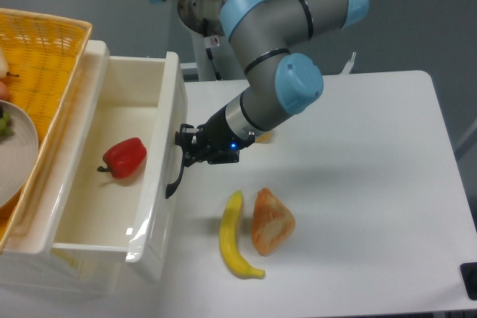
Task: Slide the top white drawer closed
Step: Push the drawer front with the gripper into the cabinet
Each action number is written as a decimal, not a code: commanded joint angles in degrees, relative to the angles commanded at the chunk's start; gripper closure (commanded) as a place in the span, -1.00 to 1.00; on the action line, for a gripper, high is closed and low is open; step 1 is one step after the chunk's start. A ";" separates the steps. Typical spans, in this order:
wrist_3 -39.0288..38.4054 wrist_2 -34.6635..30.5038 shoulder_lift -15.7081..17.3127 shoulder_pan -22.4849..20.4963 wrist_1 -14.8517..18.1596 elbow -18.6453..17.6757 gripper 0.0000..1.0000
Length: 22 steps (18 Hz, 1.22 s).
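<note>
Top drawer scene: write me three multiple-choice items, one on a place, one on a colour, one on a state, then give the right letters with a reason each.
1. Where does the red pepper lie?
A. In the top drawer
B. On the table beside the banana
C. In the yellow basket

2. What colour is the top drawer's handle?
A. White
B. Black
C. Yellow

3. What state is the top drawer in?
A. Fully closed
B. Taken out and lying on the table
C. Partly open, with the gripper at its front

Answers:
1. A, the pepper rests on the drawer's white floor, between its walls.
2. B, the curved handle shows dark against the white front.
3. C, the drawer's inside is plainly in view and the gripper is at the handle side of its front panel.
</note>
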<state>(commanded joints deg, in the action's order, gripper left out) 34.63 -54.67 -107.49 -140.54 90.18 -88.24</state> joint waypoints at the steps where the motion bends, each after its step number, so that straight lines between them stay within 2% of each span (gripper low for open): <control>1: 0.00 0.00 0.00 0.17 0.00 0.00 0.89; 12: -1.23 -0.09 -0.18 2.11 -0.53 -0.09 0.89; 17: -1.23 -0.18 0.44 2.63 -0.97 -1.67 0.88; 22: -1.23 -0.09 0.61 2.99 -0.97 -1.67 0.88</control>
<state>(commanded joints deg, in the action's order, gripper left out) 33.40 -54.76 -106.88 -137.55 89.21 -89.91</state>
